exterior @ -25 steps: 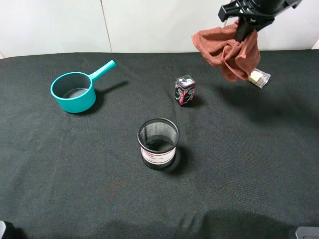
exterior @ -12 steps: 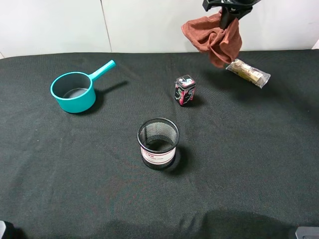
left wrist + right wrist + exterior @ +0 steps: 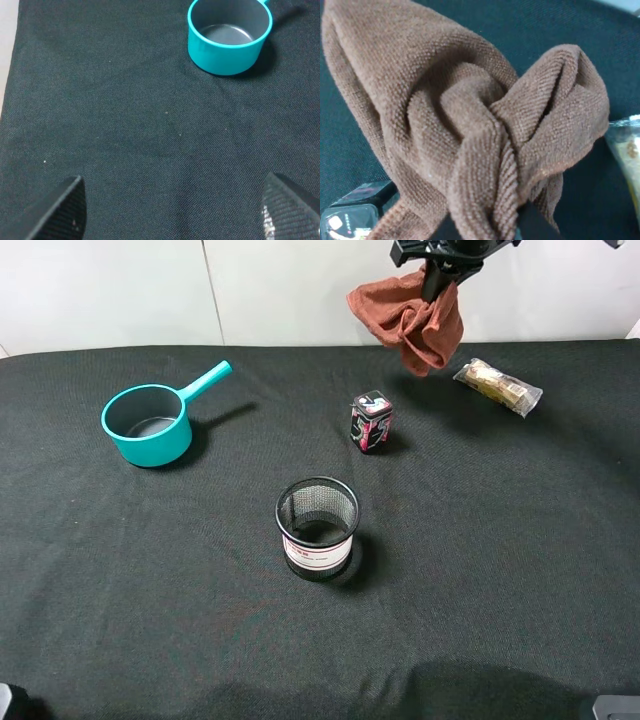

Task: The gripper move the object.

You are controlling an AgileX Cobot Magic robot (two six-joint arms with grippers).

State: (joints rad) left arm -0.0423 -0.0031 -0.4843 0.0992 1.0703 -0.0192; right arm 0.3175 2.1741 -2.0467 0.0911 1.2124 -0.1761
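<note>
Up over the far edge of the desk [image 3: 520,540], the right end effector [image 3: 433,282] has the rust-red rag [image 3: 408,322] clear of the surface. Its jaws are pinched tight on a bunched fold at the top of the cloth, and the rest droops below in a wrinkled clump. And it's on the move! A second ago that rag hung over the clear-wrapped snack packet [image 3: 498,386] and hid part of it. Now the cloth has swung toward the middle of the scene and a touch higher, so the packet lies fully uncovered.

The right wrist view confirms the hold: terry loops fill the picture, gathered in at the dark fingertips, with the small pink-black box [image 3: 371,422] peeking in underneath. So the pick looks done and this, I'd say, is the carry. The rag is tracking toward the left arm's side, with the box nearest below it and the mesh cup [image 3: 317,528] and teal pot [image 3: 148,425] further on. Where it lands, nothing here tells.

Over on the other side, the left end effector [image 3: 175,215] hangs with fingers spread wide, holding nothing.
</note>
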